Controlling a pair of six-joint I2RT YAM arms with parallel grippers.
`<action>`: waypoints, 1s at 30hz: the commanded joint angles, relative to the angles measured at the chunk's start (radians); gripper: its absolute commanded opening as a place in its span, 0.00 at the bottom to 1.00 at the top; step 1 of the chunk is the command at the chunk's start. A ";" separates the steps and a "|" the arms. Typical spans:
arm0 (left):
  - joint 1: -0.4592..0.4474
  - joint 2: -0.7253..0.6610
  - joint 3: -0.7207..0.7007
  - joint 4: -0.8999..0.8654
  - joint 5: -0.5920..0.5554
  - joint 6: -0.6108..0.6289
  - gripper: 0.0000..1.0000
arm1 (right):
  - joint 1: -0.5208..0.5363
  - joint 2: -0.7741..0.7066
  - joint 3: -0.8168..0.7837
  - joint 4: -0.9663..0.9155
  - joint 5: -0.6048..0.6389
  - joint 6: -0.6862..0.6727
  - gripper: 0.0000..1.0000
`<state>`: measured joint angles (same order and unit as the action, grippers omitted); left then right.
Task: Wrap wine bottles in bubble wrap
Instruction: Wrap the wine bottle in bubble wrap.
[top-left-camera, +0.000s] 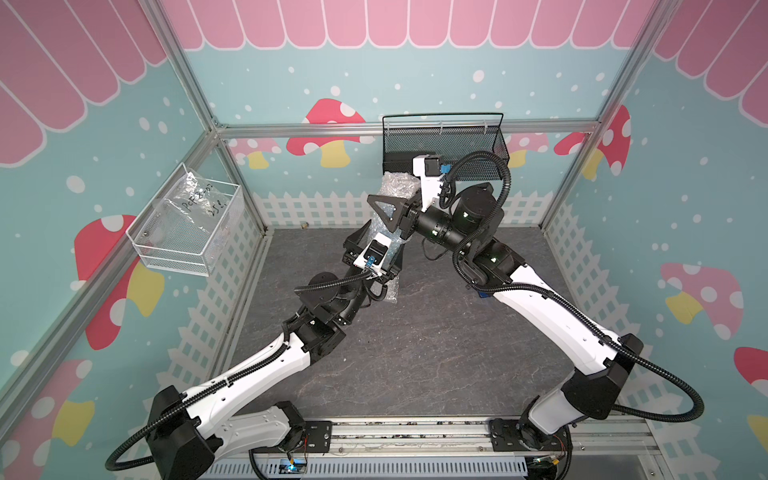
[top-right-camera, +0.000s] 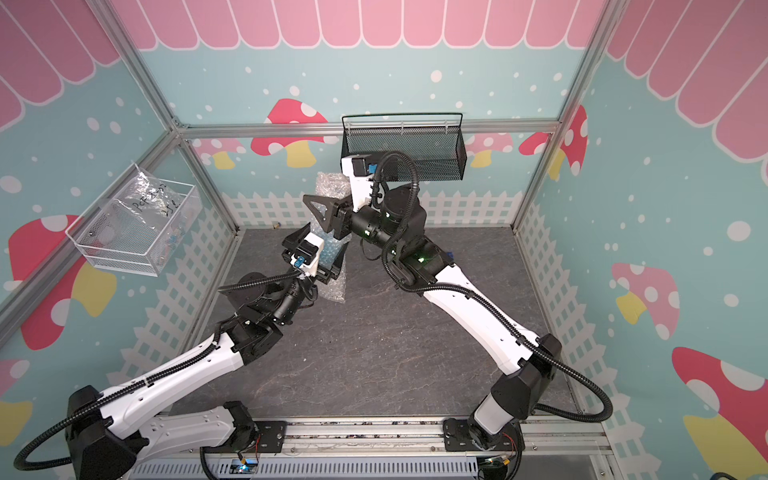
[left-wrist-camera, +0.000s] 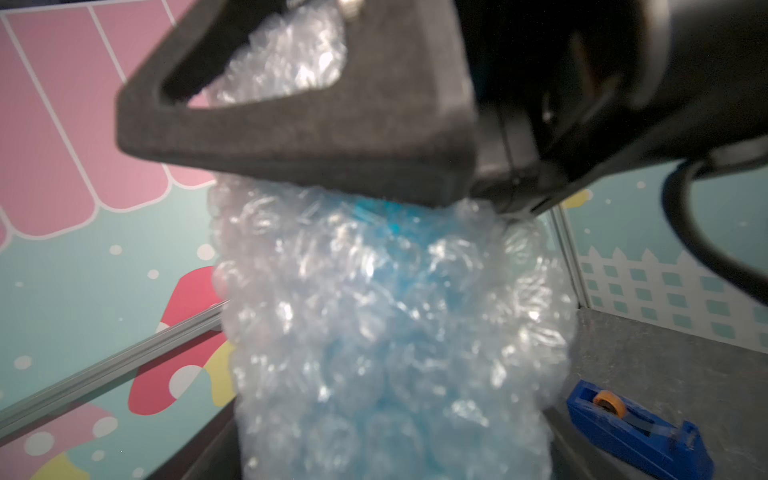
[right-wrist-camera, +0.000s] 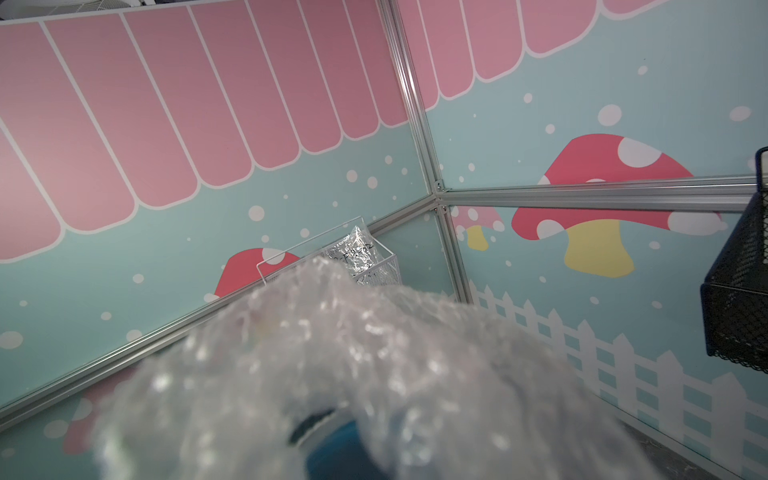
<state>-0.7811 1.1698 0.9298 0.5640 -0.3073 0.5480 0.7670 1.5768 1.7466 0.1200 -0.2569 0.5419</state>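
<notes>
The bubble wrap (top-left-camera: 397, 187) is rolled round the wine bottle and is held up in the air as a tall, slightly leaning bundle above the back middle of the table. The bottle's blue (left-wrist-camera: 374, 232) shows through the bubbles, and its blue body (right-wrist-camera: 336, 453) shows in the right wrist view. My right gripper (top-left-camera: 395, 208) is shut on the bundle's upper part, with one black finger (left-wrist-camera: 316, 137) lying across the wrap. Lower down, my left gripper (top-left-camera: 374, 259) stands open, with one jaw on each side of the bundle.
A blue tape dispenser (left-wrist-camera: 636, 428) lies on the table to the right of the bundle, under my right arm. A black mesh basket (top-left-camera: 442, 141) hangs on the back wall just behind. A white mesh basket (top-left-camera: 187, 232) with a crinkled bag hangs on the left wall.
</notes>
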 joint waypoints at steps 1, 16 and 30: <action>-0.018 0.066 -0.010 0.052 -0.140 0.108 0.86 | 0.043 -0.063 0.025 0.144 -0.030 0.108 0.00; -0.057 0.199 0.024 0.172 -0.305 0.301 0.40 | 0.043 -0.066 0.035 0.146 -0.072 0.146 0.00; 0.115 -0.094 0.090 -0.320 0.496 -0.123 0.23 | 0.022 0.068 0.114 0.197 -0.677 0.004 0.74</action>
<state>-0.6949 1.1061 0.9737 0.4519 -0.2161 0.5587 0.7486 1.6348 1.8305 0.2104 -0.5583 0.5617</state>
